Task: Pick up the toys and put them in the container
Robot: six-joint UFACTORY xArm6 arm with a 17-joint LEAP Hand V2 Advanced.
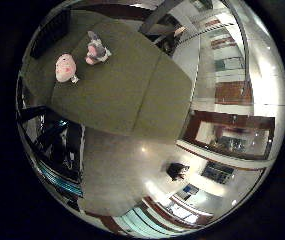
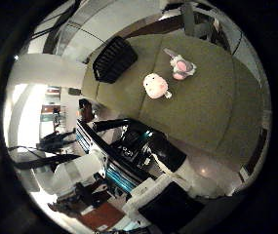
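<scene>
A pink plush toy [image 2: 157, 86] and a grey and pink plush toy [image 2: 180, 64] lie side by side on a green table [image 2: 207, 107]. A black slatted container [image 2: 115, 58] stands on the table beside the pink toy. The right little finger side palm view shows the pink toy [image 1: 65, 67], the grey toy [image 1: 97, 48] and the dark container [image 1: 50, 33] on the green table [image 1: 122, 90].
The table's edge [image 1: 132, 132] drops to a pale floor [image 1: 132, 170]. Room furniture and wood-framed windows [image 1: 227, 135] lie beyond. A chair [image 2: 192, 19] stands behind the table.
</scene>
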